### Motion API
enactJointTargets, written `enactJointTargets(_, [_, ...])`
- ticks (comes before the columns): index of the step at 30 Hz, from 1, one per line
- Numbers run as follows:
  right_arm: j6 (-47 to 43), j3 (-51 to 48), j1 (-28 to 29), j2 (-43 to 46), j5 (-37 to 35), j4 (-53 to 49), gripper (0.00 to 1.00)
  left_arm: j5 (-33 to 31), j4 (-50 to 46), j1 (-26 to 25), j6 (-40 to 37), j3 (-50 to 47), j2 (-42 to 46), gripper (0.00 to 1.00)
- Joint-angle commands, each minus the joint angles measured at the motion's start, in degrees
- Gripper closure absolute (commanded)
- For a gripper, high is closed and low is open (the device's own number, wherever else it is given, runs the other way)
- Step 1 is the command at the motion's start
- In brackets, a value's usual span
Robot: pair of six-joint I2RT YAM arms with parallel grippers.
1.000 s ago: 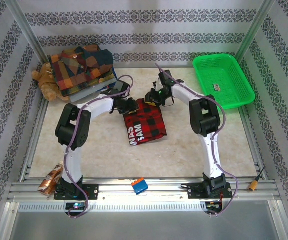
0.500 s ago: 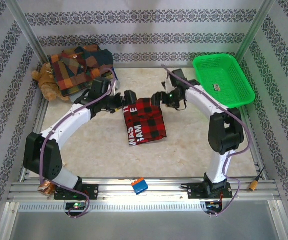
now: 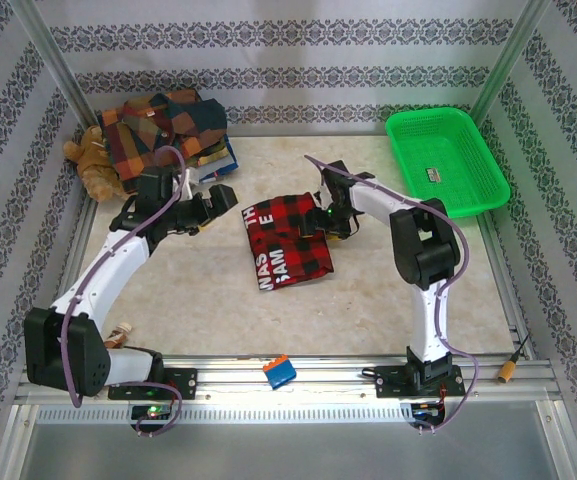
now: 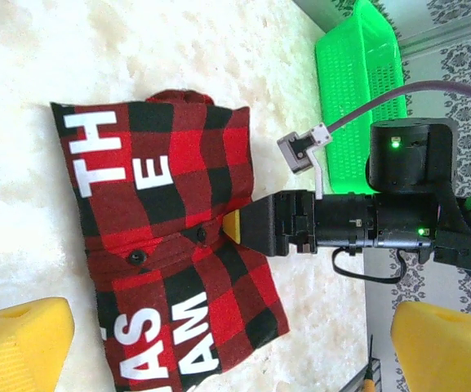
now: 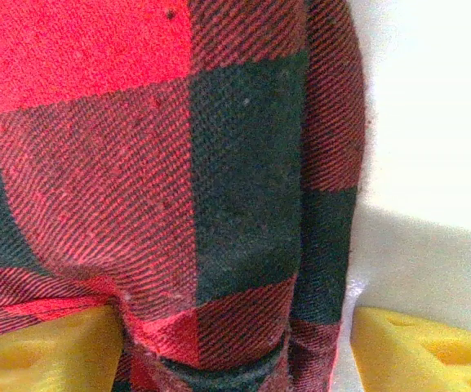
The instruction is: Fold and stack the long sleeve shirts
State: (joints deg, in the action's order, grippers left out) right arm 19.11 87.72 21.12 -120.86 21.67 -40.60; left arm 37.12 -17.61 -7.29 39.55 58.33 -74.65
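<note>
The red shirt is sitting folded in the middle of the table. It's got white lettering along its left side, and you can see the buttons in the left wrist cam. The other plaid shirts are piled in the back left corner, with the bear right beside them on the left. The basket is at back right, well apart from all of it.

The left gripper hovers just left of the red shirt, between it and the plaid shirts, and doesn't look like it's touching either. Its jaws are spread wide, with the yellow fingers way out at the corners of its own cam and nothing held.

The right gripper is down at the red shirt's right edge, toward the back. In its wrist cam the jaws are apart and straddle the rolled edge of the cloth. One pad is up against the fabric, while the other pad sits over bare table with a gap to the shirt. So it's not pinching anything, just spread around the edge. Can't really tell if that first pad actually presses the cloth or only sits over it, the view's too close.
</note>
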Motion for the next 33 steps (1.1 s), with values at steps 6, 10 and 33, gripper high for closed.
enactJointTargets(6, [0.8,4.6,6.5,-7.7,2.5,-0.8,0.46,1.0,-3.4,3.1,-3.3,-1.0,3.1,0.0])
enactJointTargets(10, [1.4,6.2,9.1,-9.3,0.3,-3.0,0.62,0.7,-5.0,4.2,-4.2,-0.4,3.7,0.0])
enactJointTargets(33, [-9.0,3.8,3.1,17.7,-54.3,-19.1,1.0,1.6,-8.7,9.8,-10.9,12.8,-3.5,0.0])
